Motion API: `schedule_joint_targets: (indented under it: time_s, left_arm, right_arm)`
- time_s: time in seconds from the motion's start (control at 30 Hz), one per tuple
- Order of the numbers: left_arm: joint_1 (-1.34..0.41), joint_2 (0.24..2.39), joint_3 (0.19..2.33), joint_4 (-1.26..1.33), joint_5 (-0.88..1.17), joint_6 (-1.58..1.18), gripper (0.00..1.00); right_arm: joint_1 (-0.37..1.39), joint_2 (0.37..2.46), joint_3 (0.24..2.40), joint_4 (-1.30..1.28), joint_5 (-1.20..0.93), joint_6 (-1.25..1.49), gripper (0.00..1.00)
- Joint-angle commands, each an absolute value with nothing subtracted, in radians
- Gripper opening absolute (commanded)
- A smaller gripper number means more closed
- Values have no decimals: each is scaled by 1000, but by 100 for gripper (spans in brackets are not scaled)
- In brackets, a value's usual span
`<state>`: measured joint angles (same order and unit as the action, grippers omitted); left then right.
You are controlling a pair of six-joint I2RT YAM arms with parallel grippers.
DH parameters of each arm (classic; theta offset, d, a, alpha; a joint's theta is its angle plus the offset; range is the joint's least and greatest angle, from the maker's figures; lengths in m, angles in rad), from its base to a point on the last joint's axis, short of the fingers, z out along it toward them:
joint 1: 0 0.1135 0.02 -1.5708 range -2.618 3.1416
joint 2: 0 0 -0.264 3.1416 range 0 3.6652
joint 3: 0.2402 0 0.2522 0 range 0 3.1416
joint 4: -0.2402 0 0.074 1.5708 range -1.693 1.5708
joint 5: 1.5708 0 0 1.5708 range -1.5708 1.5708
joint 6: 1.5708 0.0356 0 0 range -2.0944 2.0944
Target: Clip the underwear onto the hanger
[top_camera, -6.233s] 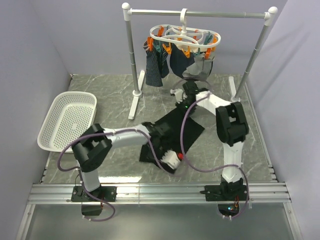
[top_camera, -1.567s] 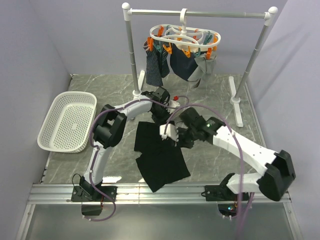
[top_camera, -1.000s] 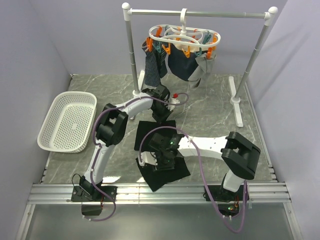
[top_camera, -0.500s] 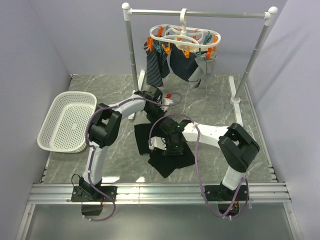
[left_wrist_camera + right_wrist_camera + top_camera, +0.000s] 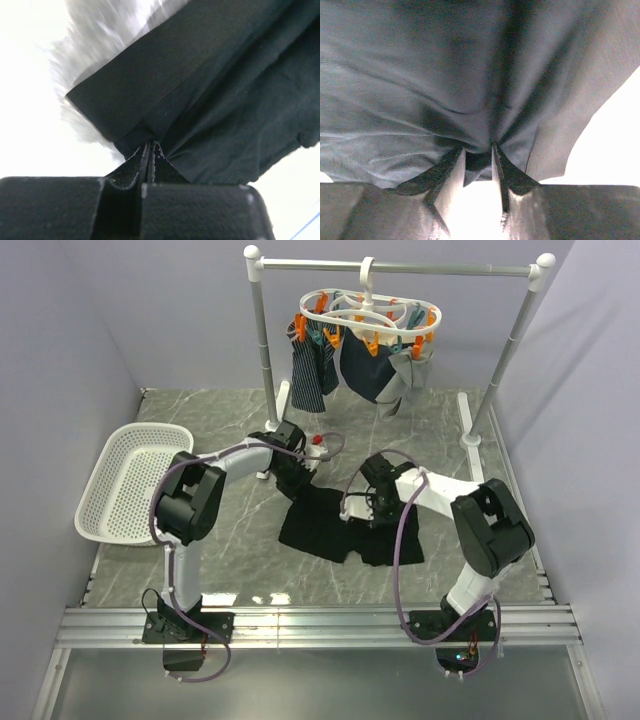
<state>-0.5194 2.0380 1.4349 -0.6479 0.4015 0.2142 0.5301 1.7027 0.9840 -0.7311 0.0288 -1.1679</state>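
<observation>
The black underwear (image 5: 335, 527) lies crumpled on the marble table, held at one corner. My left gripper (image 5: 296, 480) is shut on its far left corner; in the left wrist view the jaws (image 5: 150, 145) pinch a fold of the black cloth (image 5: 225, 100). My right gripper (image 5: 377, 510) is letting go of its right side; in the right wrist view a bunch of cloth (image 5: 420, 75) sits between the fingertips (image 5: 478, 151). The white oval hanger (image 5: 370, 316) with orange and teal pegs hangs by its hook from the rail at the back, above and behind both grippers.
The silver rail stand (image 5: 263, 350) with white ball ends spans the back; its feet rest on the table. A dark striped garment (image 5: 308, 370), a dark piece and a grey piece hang from the hanger's pegs. A white mesh basket (image 5: 135, 480) sits at the left.
The underwear has shifted right and been pulled wider between the two grippers. My right gripper moved right and back with the cloth; my left gripper moved slightly nearer and left.
</observation>
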Motion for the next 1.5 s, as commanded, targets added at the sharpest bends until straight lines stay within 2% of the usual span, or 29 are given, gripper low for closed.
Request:
schedule_joint_targets:
  time_s: [0.0, 0.07, 0.1, 0.13, 0.2, 0.23, 0.27, 0.37, 0.43, 0.5, 0.53, 0.57, 0.7, 0.83, 1.03, 1.2, 1.27, 1.3, 1.33, 1.4, 1.47]
  left_arm:
    - [-517, 2030, 1333, -755, 393, 169, 0]
    - [-515, 1994, 1313, -738, 414, 146, 1]
    - [-515, 1976, 1290, -726, 428, 141, 4]
    - [-517, 1935, 1279, -710, 433, 123, 7]
    - [-514, 1889, 1258, -669, 477, 114, 22]
    - [-515, 1837, 1255, -654, 486, 95, 28]
    - [-514, 1809, 1252, -634, 488, 88, 39]
    - [-500, 1714, 1285, -598, 528, 52, 53]
    - [-485, 1625, 1289, -563, 571, 28, 58]
    - [-451, 1538, 1247, -504, 592, 9, 72]
    - [-442, 1434, 1221, -420, 606, 6, 91]
    - [-433, 1380, 1168, -366, 594, -18, 99]
    - [-433, 1188, 1124, -184, 549, -66, 99]
    - [-431, 1131, 1138, -43, 431, -204, 99]
    - [-443, 1256, 1187, 262, 587, -221, 99]
    - [-583, 1394, 1210, 572, 467, -119, 82]
    - [-627, 1485, 1264, 626, 445, -103, 67]
    - [-638, 1517, 1281, 655, 430, -100, 60]
    - [-649, 1582, 1299, 713, 387, -74, 47]
    - [-670, 1679, 1338, 793, 359, -58, 38]
    - [-678, 1744, 1402, 876, 353, -55, 34]
  right_arm:
    - [500, 1743, 1026, -725, 138, -1339, 36]
    - [525, 1720, 1139, -820, 43, -1272, 42]
    - [534, 1682, 1173, -850, 8, -1250, 48]
    - [555, 1657, 1201, -871, -26, -1211, 52]
    - [572, 1576, 1252, -900, -112, -1172, 61]
    - [580, 1550, 1259, -908, -136, -1134, 61]
    - [592, 1524, 1273, -917, -174, -1106, 61]
    - [588, 1404, 1290, -898, -239, -965, 62]
    - [572, 1350, 1287, -864, -258, -825, 65]
    - [554, 1246, 1253, -786, -252, -735, 71]
    - [554, 1209, 1220, -717, -235, -647, 74]
    - [543, 1133, 1203, -681, -227, -608, 79]
    - [522, 990, 1164, -574, -199, -453, 96]
    - [457, 943, 1204, -519, -248, -270, 99]
    - [218, 1014, 1334, -364, -444, -2, 96]
    - [84, 1123, 1411, -212, -572, 184, 87]
    - [74, 1144, 1407, -132, -574, 201, 83]
    - [68, 1153, 1408, -114, -581, 215, 78]
    - [64, 1161, 1417, -86, -586, 222, 76]
    - [52, 1187, 1431, -68, -597, 238, 70]
    - [45, 1195, 1443, -48, -594, 248, 66]
